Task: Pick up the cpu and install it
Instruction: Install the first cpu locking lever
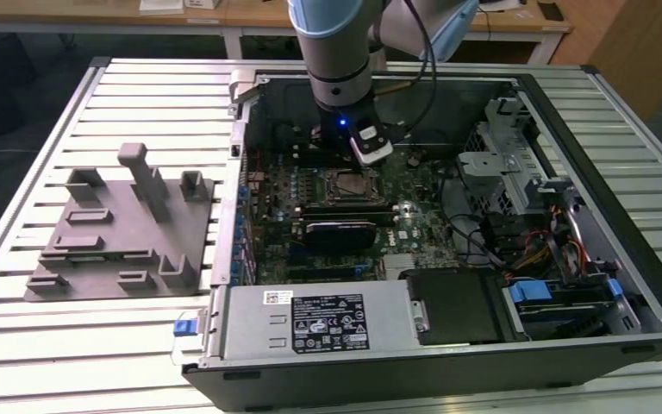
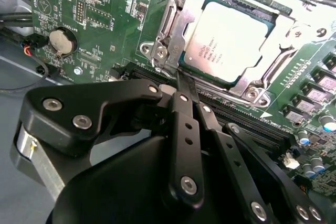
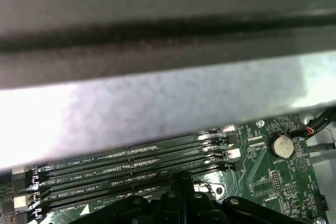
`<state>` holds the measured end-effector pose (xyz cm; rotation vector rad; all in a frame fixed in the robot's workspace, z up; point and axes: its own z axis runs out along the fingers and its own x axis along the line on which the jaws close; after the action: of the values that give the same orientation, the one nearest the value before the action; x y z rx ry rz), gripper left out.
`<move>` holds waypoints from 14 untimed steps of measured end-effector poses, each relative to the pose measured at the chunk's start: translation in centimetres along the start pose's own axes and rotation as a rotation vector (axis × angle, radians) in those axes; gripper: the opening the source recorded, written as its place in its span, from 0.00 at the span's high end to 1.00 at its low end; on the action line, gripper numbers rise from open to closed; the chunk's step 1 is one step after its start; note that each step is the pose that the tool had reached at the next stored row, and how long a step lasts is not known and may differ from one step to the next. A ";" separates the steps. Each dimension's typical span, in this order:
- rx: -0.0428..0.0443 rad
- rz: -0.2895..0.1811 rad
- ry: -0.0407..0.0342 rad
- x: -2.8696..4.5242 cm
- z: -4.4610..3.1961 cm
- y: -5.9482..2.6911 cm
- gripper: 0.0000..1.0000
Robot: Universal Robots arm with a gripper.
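One cpu [image 2: 227, 39] lies flat in the one metal-framed socket [image 2: 173, 30] on the green motherboard [image 2: 94, 19] inside the open computer case [image 1: 607, 259], which rests on the slatted table [image 1: 101, 345]. In the second wrist view the gripper [image 2: 181, 80] has its jaws together, holding nothing, tips just off the socket's edge, at about 7 o'clock from the cpu
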<state>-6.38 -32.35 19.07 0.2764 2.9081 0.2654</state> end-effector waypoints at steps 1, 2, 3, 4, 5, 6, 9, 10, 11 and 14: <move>0.0003 0.000 0.0001 -0.01 -0.06 0.00 0.89; 0.0001 0.000 0.0000 -0.03 -0.13 0.03 0.89; 0.0000 0.000 0.0000 -0.05 -0.24 0.05 0.89; 0.0000 0.000 0.0000 -0.07 -0.37 0.08 0.89; 0.0000 0.000 0.0000 -0.10 -0.53 0.11 0.89; 0.0001 0.000 0.0001 -0.14 -0.70 0.15 0.89; 0.0000 0.000 0.0000 -0.25 -1.29 0.27 0.89; 0.0001 0.000 0.0000 -0.29 -1.49 0.31 0.89; 0.0000 0.000 0.0000 -0.33 -1.68 0.35 0.89; 0.0001 0.000 0.0001 -0.42 -2.14 0.44 0.89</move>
<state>-6.38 -32.35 21.30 0.2764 2.9082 0.2653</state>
